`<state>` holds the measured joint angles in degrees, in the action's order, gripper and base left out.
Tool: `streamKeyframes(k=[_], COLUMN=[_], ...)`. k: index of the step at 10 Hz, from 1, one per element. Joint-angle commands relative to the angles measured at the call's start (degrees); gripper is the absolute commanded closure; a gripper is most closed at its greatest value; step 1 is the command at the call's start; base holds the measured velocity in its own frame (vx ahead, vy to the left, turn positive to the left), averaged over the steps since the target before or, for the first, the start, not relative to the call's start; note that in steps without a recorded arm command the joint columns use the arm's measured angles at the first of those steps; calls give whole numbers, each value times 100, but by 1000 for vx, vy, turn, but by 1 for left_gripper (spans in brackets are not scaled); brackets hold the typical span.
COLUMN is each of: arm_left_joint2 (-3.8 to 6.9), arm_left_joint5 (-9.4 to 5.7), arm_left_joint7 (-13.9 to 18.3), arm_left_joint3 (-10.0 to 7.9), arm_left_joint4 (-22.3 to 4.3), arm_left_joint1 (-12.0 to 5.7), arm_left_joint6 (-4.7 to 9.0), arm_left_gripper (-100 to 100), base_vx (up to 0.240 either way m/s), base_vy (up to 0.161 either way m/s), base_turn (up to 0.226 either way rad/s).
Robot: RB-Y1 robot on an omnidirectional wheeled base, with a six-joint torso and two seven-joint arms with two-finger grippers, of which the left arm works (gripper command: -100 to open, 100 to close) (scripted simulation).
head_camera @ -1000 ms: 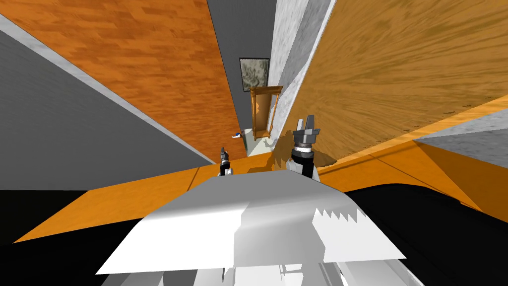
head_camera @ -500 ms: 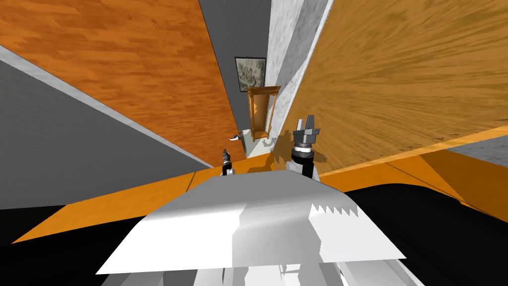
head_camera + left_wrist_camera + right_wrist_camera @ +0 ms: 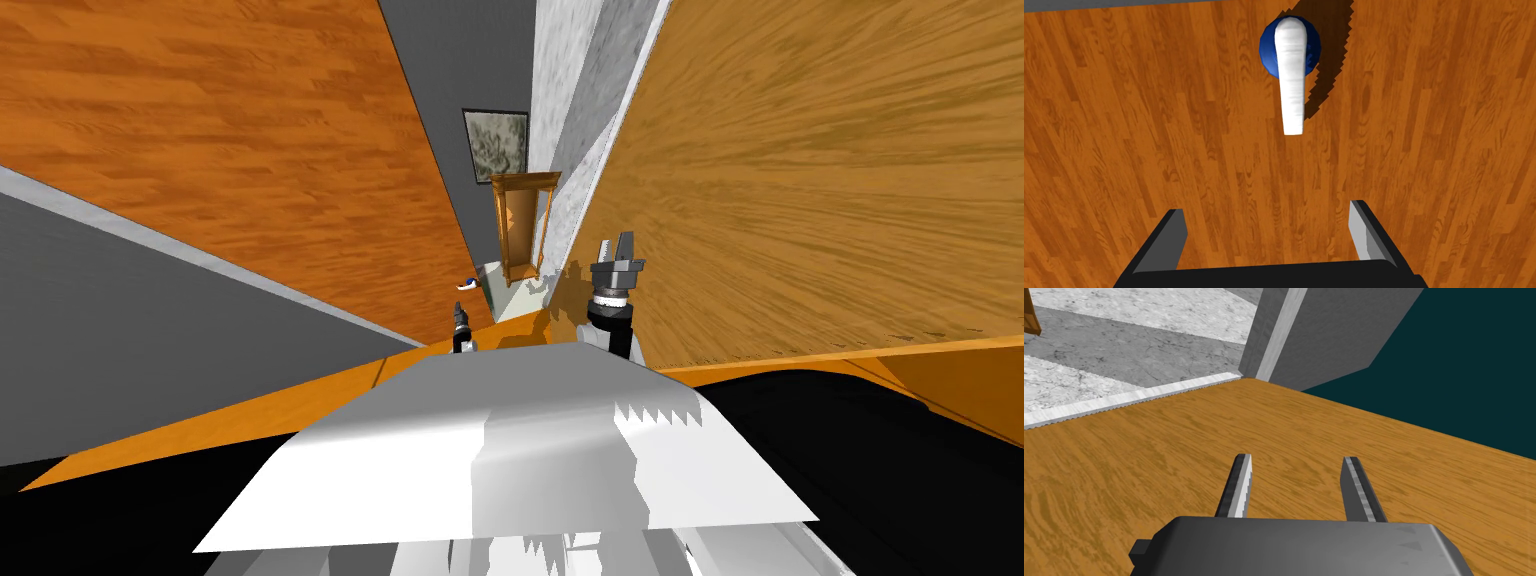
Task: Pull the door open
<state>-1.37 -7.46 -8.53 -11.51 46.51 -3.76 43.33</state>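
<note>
Spread, empty left tool (image 3: 1266, 207) faces white lever (image 3: 1290, 75) at 12 o'clock: rigid, likely slick, grab mid-bar; wood-grain door (image 3: 1149, 125) probably heavy.

A framed greyish picture (image 3: 496, 146) is hung on a dark grey wall (image 3: 430, 70), just above centre of the head view. Right below it, a tall wooden cabinet (image 3: 522, 230) is parked. A marbled white wall (image 3: 568, 110) is squeezed in to its right.
</note>
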Motion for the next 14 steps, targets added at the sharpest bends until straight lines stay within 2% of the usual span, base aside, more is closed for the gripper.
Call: streamKeyframes(k=[1, 3, 4, 5, 9, 10, 14], arm_left_joint2=[-19, -126, -85, 74, 438, 488, 543], arm_left_joint5=[-7, -19, -15, -31, -66, -74, -77], arm_left_joint7=[-6, -55, -31, 29, 304, 372, 487], arm_left_joint3=[-16, -55, -43, -49, -55, -57, -57], arm_left_joint4=[-167, -467, -389, -419, -542, -570, -617], arm_left_joint1=[-56, -167, -133, -133, -104, -96, -81], arm_left_joint6=[58, 102, 106, 130, 196, 213, 244], arm_left_gripper=[-100, -100, -100, -100, -100, -100, -100], base_vx=[56, 107, 71, -98, -72, 131, 194], base_vy=[9, 18, 19, 34, 19, -23, 2], base_turn=[-61, -156, -46, 120, 13, -82, -54])
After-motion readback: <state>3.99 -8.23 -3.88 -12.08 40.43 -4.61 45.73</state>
